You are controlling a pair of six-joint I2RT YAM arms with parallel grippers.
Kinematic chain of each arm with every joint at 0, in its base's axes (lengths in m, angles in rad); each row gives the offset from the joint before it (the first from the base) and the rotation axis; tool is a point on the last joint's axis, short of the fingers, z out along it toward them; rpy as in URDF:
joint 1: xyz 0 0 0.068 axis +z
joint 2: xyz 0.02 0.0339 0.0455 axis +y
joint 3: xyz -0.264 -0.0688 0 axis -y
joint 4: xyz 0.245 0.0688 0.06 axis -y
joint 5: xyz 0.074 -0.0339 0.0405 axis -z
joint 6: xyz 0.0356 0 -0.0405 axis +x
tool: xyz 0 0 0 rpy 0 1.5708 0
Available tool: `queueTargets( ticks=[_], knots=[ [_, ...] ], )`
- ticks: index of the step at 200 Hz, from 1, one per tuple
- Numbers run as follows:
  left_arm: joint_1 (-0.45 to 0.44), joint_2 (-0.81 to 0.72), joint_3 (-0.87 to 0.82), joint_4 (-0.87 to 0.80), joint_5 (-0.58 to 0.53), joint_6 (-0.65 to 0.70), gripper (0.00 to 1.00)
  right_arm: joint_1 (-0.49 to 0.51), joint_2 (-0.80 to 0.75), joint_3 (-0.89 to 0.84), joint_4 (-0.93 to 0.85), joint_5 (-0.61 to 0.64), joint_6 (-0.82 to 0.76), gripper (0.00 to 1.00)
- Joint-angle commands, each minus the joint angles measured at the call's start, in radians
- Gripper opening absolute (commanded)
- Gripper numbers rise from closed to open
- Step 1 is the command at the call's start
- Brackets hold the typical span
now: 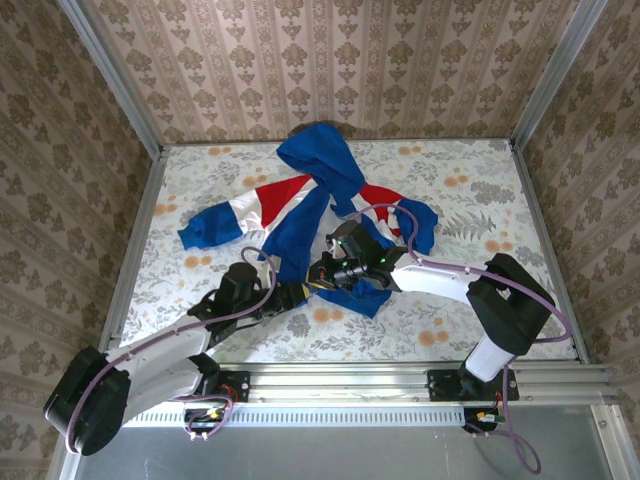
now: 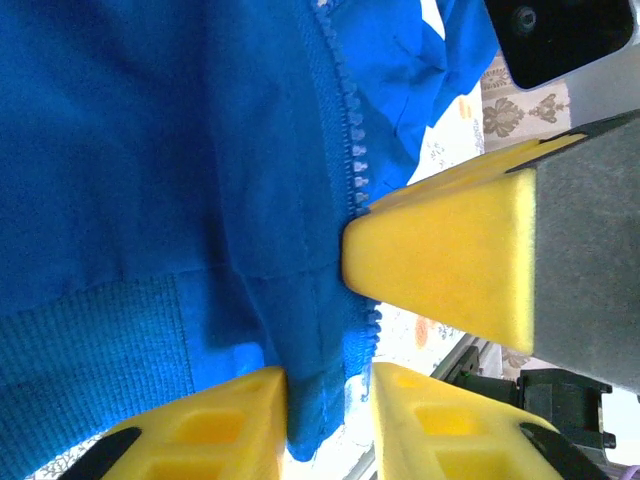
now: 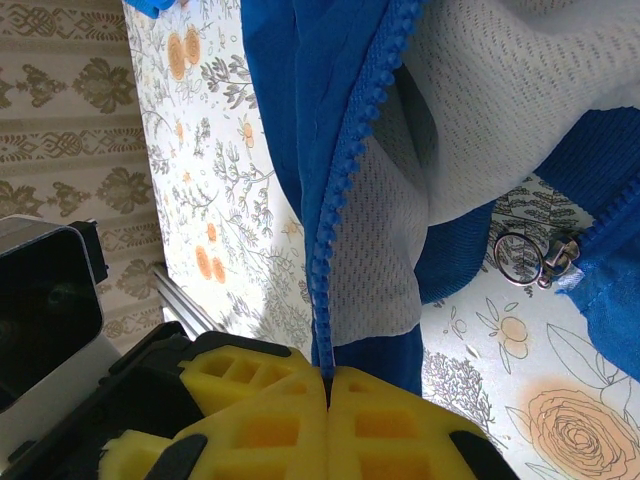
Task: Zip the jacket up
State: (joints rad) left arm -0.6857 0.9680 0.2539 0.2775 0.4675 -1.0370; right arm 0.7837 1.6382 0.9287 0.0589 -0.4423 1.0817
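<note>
From the top external view, the jacket (image 1: 330, 215) is seen crumpled mid-table, its open front running toward the arms; both grippers are met at its lower hem, the left gripper (image 1: 300, 293) just beside the right gripper (image 1: 322, 272).

In the left wrist view, the hem corner beside the zipper teeth (image 2: 352, 140) hangs between parted pads (image 2: 240, 415) that are still closing.

In the right wrist view, the same toothed edge (image 3: 345, 170) is clamped between fully closed pads (image 3: 270, 415); the slider with its ring pull (image 3: 530, 260) lies apart, to the right.

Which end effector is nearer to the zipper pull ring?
Right. The right end effector pinches the jacket's zipper tape just beside the zipper pull ring; the left end effector is closing on the hem edge farther off.
</note>
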Motion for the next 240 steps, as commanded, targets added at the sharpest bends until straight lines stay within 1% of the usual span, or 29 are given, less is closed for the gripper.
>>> queueTargets(
  ticks=[1, 59, 77, 103, 136, 142, 152, 159, 178, 197, 240],
  knots=[
    [0.001, 0.007, -0.017, 0.041, 0.006, -0.011, 0.26, 0.006, 0.009, 0.007, 0.018, -0.016, 0.019, 0.00],
    [0.000, 0.026, -0.021, 0.069, 0.019, -0.013, 0.19, 0.007, 0.014, 0.009, 0.021, -0.019, 0.020, 0.00],
    [0.002, 0.031, -0.022, 0.076, 0.020, -0.011, 0.13, 0.007, 0.015, 0.008, 0.021, -0.019, 0.019, 0.00],
    [0.005, 0.035, -0.028, 0.099, 0.028, -0.011, 0.00, 0.007, 0.013, 0.010, 0.023, -0.021, 0.018, 0.00],
    [0.015, 0.032, -0.040, 0.119, 0.037, -0.007, 0.00, 0.005, 0.004, 0.013, 0.010, -0.009, 0.010, 0.00],
    [0.018, 0.032, -0.043, 0.120, 0.038, -0.006, 0.00, 0.005, 0.002, 0.014, -0.005, -0.002, 0.001, 0.06],
    [0.028, 0.025, -0.052, 0.123, 0.040, -0.007, 0.00, 0.003, -0.007, 0.020, -0.043, 0.013, -0.017, 0.19],
    [0.035, 0.019, -0.057, 0.124, 0.041, -0.008, 0.00, 0.000, -0.016, 0.024, -0.074, 0.031, -0.035, 0.26],
    [0.052, -0.005, -0.064, 0.108, 0.044, 0.000, 0.00, -0.009, -0.043, 0.027, -0.159, 0.085, -0.084, 0.38],
    [0.068, -0.032, -0.067, 0.084, 0.040, 0.016, 0.00, -0.012, -0.060, 0.026, -0.233, 0.141, -0.121, 0.44],
    [0.101, -0.073, -0.064, 0.024, 0.022, 0.057, 0.00, -0.009, -0.033, 0.019, -0.318, 0.226, -0.150, 0.47]
  ],
)
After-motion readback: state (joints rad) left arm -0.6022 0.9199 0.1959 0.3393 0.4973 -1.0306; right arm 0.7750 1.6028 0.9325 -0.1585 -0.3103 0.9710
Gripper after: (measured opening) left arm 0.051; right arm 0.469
